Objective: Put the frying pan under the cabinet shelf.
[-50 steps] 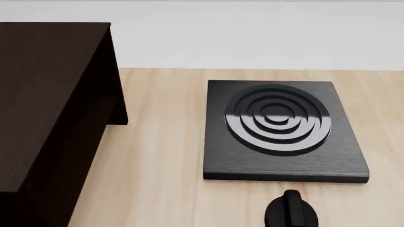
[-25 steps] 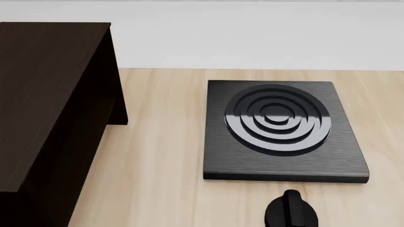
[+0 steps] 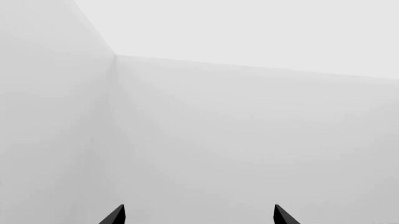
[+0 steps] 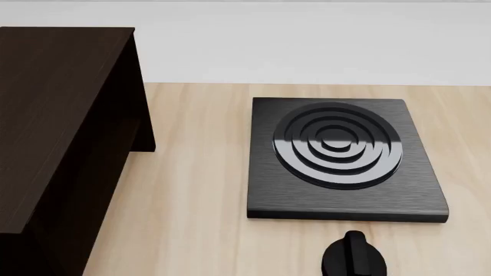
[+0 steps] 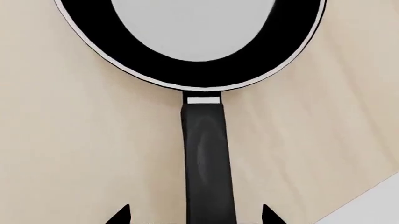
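The right gripper (image 5: pixel 195 219) hovers over the frying pan (image 5: pixel 190 44), jaws spread wide with the long black handle (image 5: pixel 208 163) running straight between the two fingertips, not yet touching either. The pan lies flat on the pale wooden table (image 5: pixel 74 154); it does not show in the head view, so its place relative to the cabinet cannot be told. To do this step well, I would lower straight down so the handle stays centred between the tips, then close firmly partway along it (a long handle will likely let the heavy round end sag or twist if gripped loosely or too far from the bowl). The left gripper (image 3: pixel 198 219) is also spread wide, facing only bare pale wall and holding nothing. In the head view the dark cabinet (image 4: pixel 61 126) stands at the left, with the square black stove plate (image 4: pixel 345 158) to its right and a black knob (image 4: pixel 355 256) nearer; the stove plate may stand in the path.
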Available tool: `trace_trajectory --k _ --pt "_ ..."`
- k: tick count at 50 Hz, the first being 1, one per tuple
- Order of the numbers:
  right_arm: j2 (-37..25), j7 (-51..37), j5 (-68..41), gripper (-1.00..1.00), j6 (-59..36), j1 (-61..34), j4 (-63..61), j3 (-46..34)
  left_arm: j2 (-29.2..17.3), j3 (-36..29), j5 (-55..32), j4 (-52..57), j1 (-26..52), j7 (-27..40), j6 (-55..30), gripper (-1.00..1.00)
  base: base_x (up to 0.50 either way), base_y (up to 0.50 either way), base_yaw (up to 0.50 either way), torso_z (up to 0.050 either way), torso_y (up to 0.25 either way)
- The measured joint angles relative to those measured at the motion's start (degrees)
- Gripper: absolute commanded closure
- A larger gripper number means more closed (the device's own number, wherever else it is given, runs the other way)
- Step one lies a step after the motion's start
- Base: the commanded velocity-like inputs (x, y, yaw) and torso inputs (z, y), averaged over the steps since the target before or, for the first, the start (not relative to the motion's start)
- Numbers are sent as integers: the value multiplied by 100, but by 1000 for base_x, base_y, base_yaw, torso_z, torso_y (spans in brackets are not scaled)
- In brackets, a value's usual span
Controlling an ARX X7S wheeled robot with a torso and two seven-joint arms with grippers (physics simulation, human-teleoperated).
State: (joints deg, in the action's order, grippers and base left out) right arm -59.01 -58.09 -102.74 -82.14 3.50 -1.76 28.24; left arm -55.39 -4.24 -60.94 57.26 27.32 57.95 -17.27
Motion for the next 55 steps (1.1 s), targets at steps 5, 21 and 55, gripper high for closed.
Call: trace_trajectory --k 5,21,55 --pt "32 239 259 -100 44 114 50 5 -8 -22 4 3 4 17 -2 -100 0 0 0 0 0" --pt "128 612 721 -100 193 155 214 -266 -14 -86 54 -13 -21 35 16 -100 0 0 0 0 0" --pt "152 882 944 100 462 419 204 -300 0 -129 204 -87 -199 -5 167 -100 1 0 0 0 0"
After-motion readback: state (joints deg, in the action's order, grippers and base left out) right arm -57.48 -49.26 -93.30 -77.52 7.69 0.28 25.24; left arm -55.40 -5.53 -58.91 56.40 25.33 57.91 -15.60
